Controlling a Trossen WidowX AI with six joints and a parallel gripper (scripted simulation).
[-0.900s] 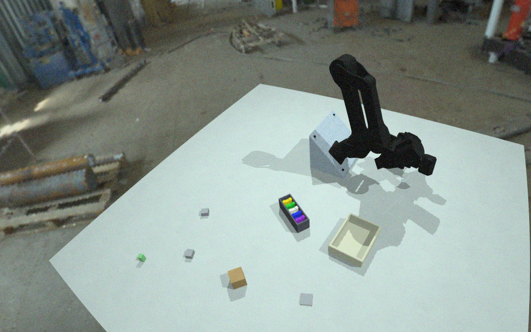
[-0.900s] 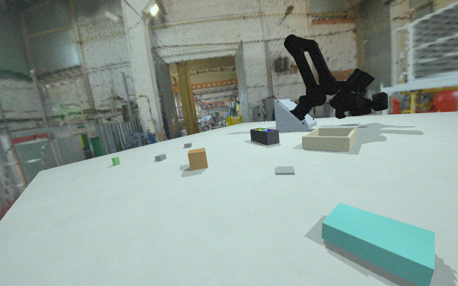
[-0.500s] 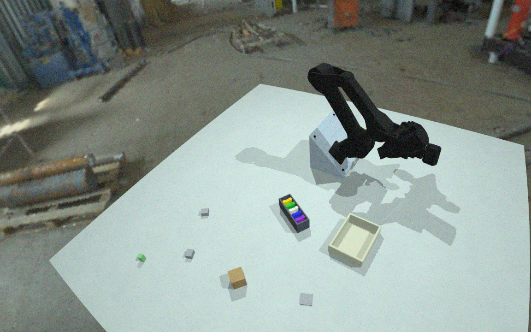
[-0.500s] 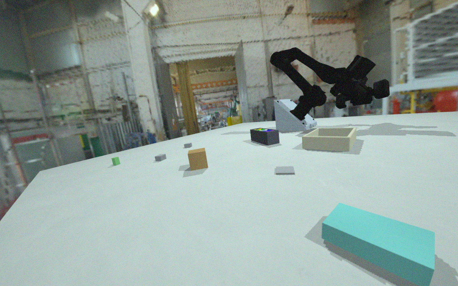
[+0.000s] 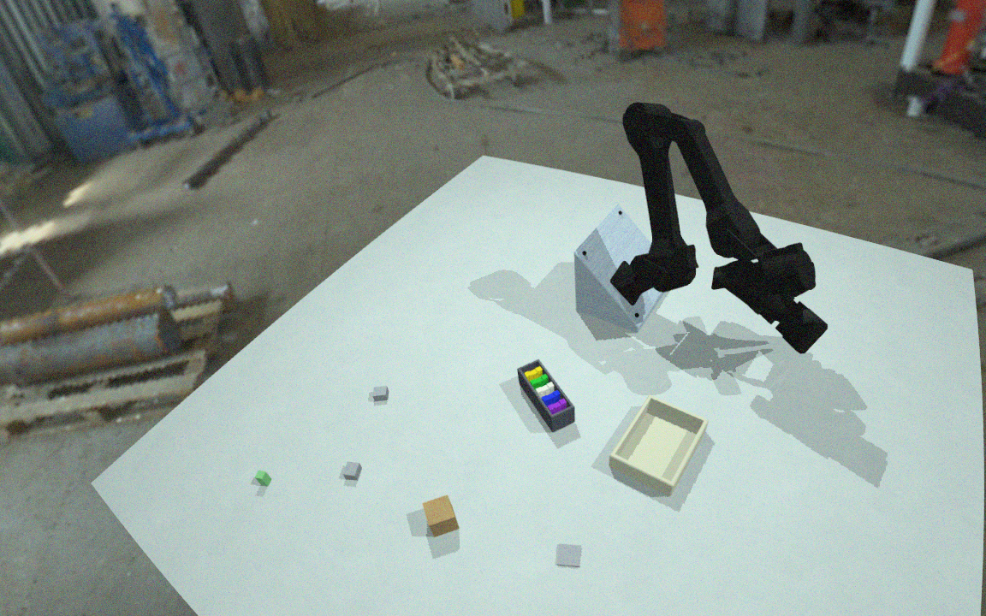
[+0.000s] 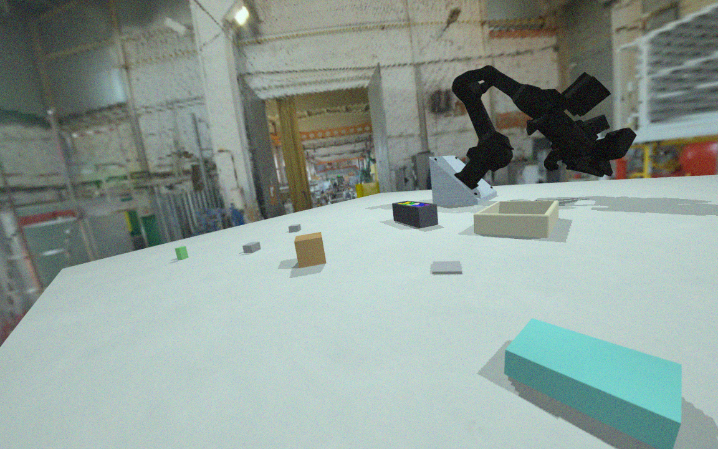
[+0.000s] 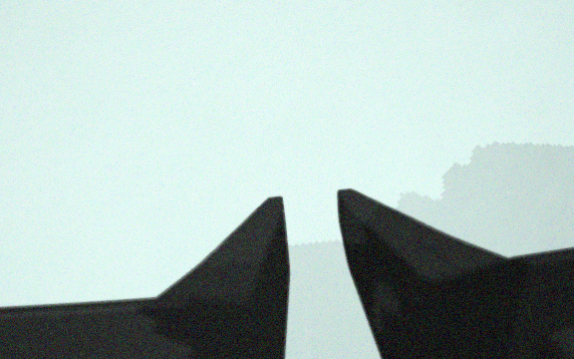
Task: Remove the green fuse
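The green fuse (image 5: 540, 381) sits in the dark fuse block (image 5: 562, 419) (image 6: 414, 216), between the yellow fuse (image 5: 533, 373) and the white fuse (image 5: 544, 389). The blue fuse (image 5: 551, 398) and the purple fuse (image 5: 557, 406) are further along the row. The cream tray (image 5: 640, 474) (image 6: 512, 226) stands beside the block and is empty. My gripper (image 7: 310, 207) is open by a narrow gap with nothing between its fingertips. The arm holds it raised above the table, to the right of the block and beyond the tray in the top view. The wrist view shows no fuse, block or tray.
A grey wedge (image 5: 596, 289) (image 6: 447, 191) stands behind the block at the arm's base. An orange-brown cube (image 5: 442, 515) (image 6: 310, 250), a flat grey piece (image 5: 567, 555) (image 6: 446, 267), two small grey blocks, a small green cube (image 5: 262, 477) (image 6: 181, 252) and a turquoise slab (image 6: 596, 374) lie about.
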